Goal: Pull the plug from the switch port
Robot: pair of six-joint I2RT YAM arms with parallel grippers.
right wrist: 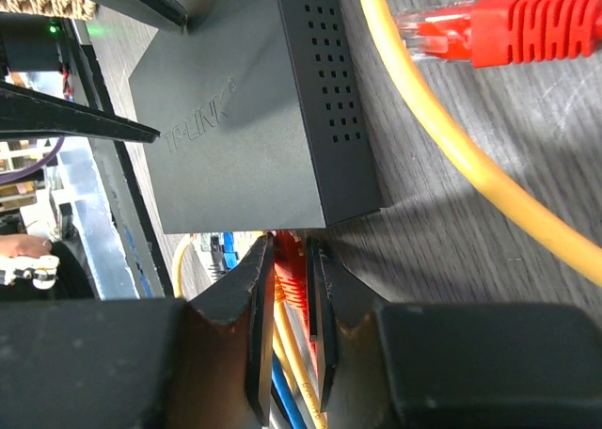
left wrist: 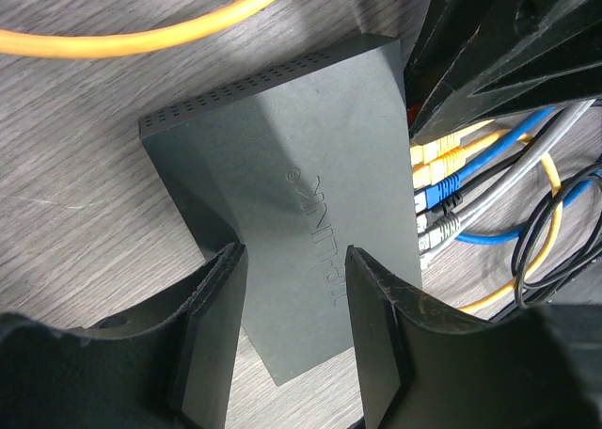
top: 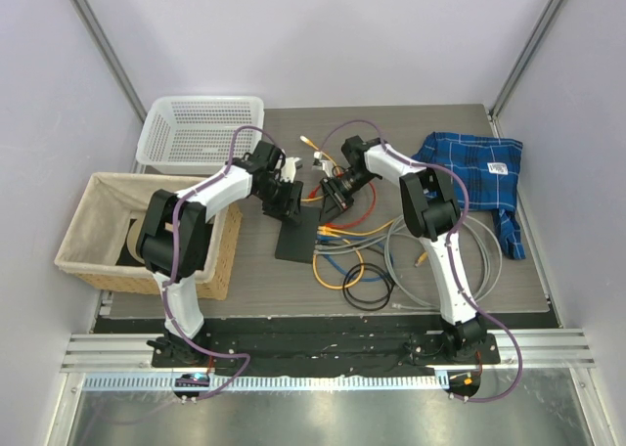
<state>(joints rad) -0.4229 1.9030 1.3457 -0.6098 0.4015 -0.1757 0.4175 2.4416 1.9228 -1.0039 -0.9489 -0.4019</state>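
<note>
Grey wood-grain table (left wrist: 75,166), switch (left wrist: 310,194) under the open left hand (left wrist: 292,255), right hand (right wrist: 290,244) seemingly clamped on its red plug (right wrist: 287,278).

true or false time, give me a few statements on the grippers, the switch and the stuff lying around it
1. The right gripper is shut on a red plug at the edge of the switch. True.
2. The left gripper is shut. False: it is open, with its fingers over the top of the switch.
3. A second red plug lies loose on the table near the switch. True.
4. The switch sits inside the white basket. False: it is on the table, apart from the basket.
5. The blue checked cloth lies on the left arm's side. False: it is on the right arm's side.
</note>
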